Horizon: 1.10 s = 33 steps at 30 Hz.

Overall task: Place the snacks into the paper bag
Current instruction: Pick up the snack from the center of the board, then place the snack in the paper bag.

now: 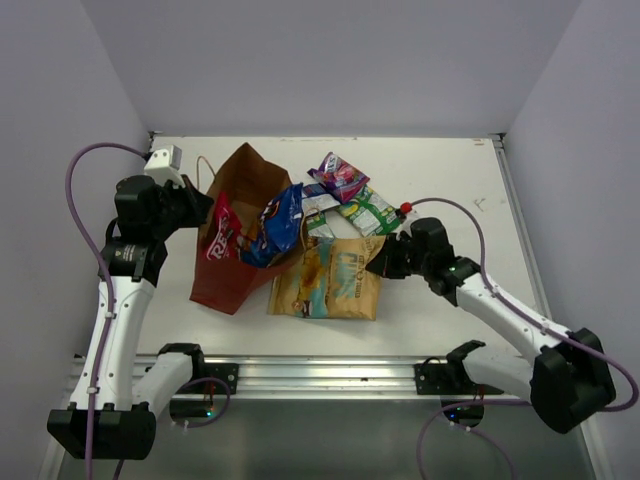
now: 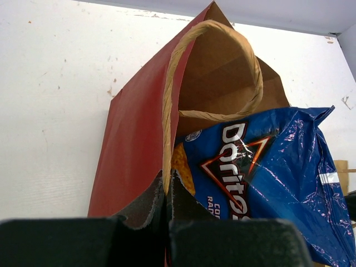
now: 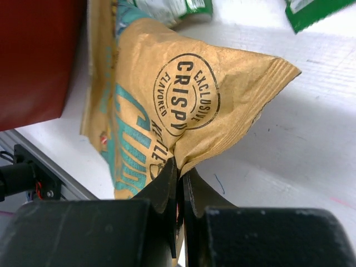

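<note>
The paper bag (image 1: 240, 180) stands open on the table, red side towards the left arm. A pink-red packet (image 1: 220, 235) sits inside it and a blue Doritos packet (image 1: 281, 224) leans out of its mouth. My left gripper (image 1: 196, 212) is shut on the bag's tan loop handle (image 2: 166, 111), beside the blue packet (image 2: 267, 167) and the bag's red side (image 2: 133, 144). My right gripper (image 1: 386, 258) is shut on a corner of the tan-gold packet (image 1: 330, 280), lifting that edge (image 3: 189, 94) off the table; its fingertips (image 3: 172, 172) pinch the foil.
A purple-pink packet (image 1: 338, 175) and green packets (image 1: 368, 210) lie behind the tan-gold one, the green ones also showing at the top of the right wrist view (image 3: 311, 11). The bag's red side (image 3: 33, 55) is left of the right gripper. The aluminium rail (image 1: 320, 375) runs along the near table edge.
</note>
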Motion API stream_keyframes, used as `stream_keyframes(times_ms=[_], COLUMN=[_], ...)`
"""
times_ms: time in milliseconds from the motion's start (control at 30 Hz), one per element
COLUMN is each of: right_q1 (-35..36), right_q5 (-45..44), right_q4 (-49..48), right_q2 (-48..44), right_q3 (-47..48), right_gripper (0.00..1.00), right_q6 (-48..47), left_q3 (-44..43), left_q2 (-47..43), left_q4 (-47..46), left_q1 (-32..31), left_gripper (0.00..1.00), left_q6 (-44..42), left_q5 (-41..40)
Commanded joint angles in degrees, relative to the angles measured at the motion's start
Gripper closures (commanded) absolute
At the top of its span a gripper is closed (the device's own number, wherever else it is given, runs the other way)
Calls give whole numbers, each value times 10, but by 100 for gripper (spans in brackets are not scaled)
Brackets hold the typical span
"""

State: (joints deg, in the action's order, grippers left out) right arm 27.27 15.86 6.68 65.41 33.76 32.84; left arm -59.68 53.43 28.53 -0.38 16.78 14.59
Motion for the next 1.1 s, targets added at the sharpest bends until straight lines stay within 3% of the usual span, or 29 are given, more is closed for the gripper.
stream_keyframes(times_ms=[0,367,1067], right_q1=[-10,-16,-15], right_q5=[-24,-70,-72], right_q4=[101,252,246], right_q2=[-66,-131,-29], right_q3=[74,251,583], right_gripper=[100,100,100], right_q6=[-41,-79,-91], left_q3=[-20,-20,-13], left_q2=[-8,-5,7], left_q4=[-18,-21,-26], left_q1=[3,3,3], left_gripper=[100,100,100], left_q6=[-2,-3,3], left_q5=[20,44,83])
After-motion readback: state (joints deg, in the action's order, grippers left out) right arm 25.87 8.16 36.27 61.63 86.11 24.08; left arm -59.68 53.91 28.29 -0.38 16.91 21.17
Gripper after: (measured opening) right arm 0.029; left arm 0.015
